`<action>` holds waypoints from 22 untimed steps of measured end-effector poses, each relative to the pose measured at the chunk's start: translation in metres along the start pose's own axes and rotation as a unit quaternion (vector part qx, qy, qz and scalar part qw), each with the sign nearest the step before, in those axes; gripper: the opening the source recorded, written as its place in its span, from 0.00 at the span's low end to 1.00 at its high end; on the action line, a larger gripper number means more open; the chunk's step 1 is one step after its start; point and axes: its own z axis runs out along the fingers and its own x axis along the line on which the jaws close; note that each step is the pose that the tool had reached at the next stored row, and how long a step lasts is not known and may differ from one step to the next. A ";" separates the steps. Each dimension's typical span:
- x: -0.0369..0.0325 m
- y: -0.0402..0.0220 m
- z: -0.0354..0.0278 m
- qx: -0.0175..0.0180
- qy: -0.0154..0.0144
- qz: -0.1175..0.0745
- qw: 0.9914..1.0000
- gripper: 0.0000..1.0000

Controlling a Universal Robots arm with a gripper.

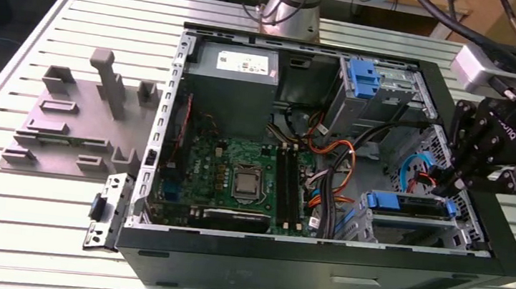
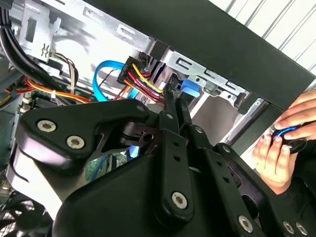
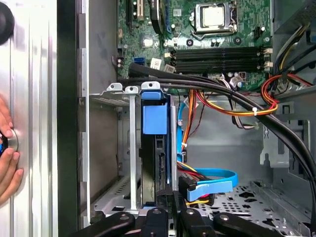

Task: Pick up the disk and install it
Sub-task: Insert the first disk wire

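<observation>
The disk (image 3: 159,158) sits edge-on inside the metal drive cage (image 3: 132,148) at the case's front corner, a blue rail running along its side. A blue plastic latch (image 3: 154,118) stands over the slot. In the exterior view the disk (image 1: 411,219) lies in the cage at the lower right of the case. My gripper (image 1: 454,185) hangs just beside that cage. In both wrist views its two black fingers (image 2: 172,106) run close together with nothing between them. The gripper (image 3: 167,197) is shut, its tips at the disk's end edge.
The open black computer case (image 1: 323,256) lies on a slatted metal table (image 1: 32,193). Bundled cables (image 3: 232,106) and a blue data cable (image 3: 212,180) cross beside the cage. A grey fixture (image 1: 78,122) stands at the exterior view's left. A person's hand (image 2: 281,145) rests outside the case.
</observation>
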 end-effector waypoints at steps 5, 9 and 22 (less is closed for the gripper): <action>0.0003 0.0054 0.0002 0.018 -0.001 0.001 1.000 0.16; 0.0004 0.0100 0.0004 0.030 -0.002 0.001 1.000 0.16; 0.0061 0.0188 0.0032 0.049 -0.014 0.002 0.999 0.16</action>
